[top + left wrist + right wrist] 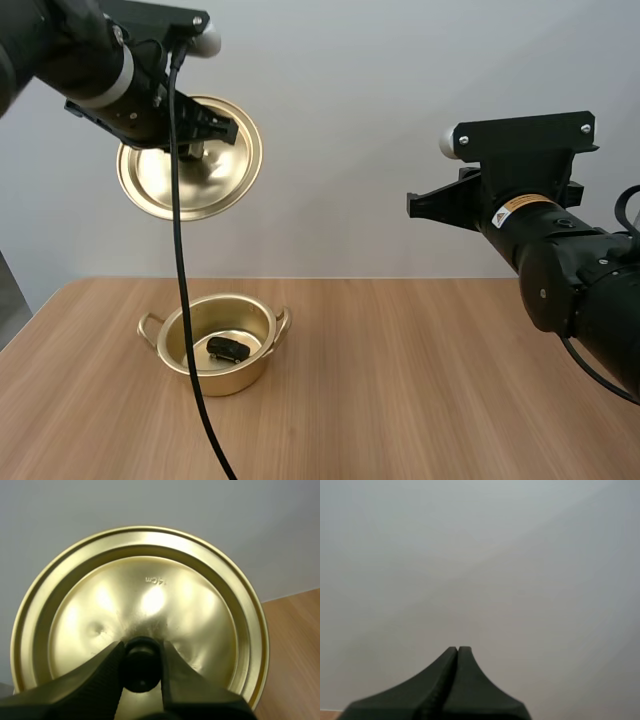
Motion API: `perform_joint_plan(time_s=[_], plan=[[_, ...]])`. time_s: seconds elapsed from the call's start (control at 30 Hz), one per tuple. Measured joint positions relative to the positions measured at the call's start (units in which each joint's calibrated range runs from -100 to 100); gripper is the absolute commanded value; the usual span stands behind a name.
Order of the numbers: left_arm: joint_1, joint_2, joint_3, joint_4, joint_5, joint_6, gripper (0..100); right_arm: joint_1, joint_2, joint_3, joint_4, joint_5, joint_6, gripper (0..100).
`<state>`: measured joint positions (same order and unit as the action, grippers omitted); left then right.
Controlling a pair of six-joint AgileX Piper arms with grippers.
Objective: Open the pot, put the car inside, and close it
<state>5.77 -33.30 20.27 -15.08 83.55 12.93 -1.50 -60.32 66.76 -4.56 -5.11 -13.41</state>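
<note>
My left jaws pinch the black knob (141,667) of the round gold metal lid (215,190), held tilted high above the wooden table (430,380). The gold two-handled pot (232,378) stands open near the table's far left corner, the small black toy car (228,348) inside it. My right jaws are pressed together, empty, raised by the right edge.

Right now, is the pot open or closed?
Open. The left gripper holds the lid high above the pot; the car lies inside.
</note>
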Motion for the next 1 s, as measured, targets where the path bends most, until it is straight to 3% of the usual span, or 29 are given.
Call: perform_joint_plan(time_s=[0.23, 0.57, 1.0], plan=[[0.00, 4.57, 9.29, 0.00, 0.31, 1.04, 0, 0.00, 0.00, 0.00, 0.00, 0.00, 0.00, 0], [0.00, 11.47, 9.62, 0.34, 9.63, 1.04, 0, 0.00, -2.59, 0.00, 0.00, 0.00, 0.00, 0], [0.00, 19.02, 12.58, 0.34, 10.10, 0.28, 0, 0.00, -3.73, 0.00, 0.00, 0.00, 0.00, 0]])
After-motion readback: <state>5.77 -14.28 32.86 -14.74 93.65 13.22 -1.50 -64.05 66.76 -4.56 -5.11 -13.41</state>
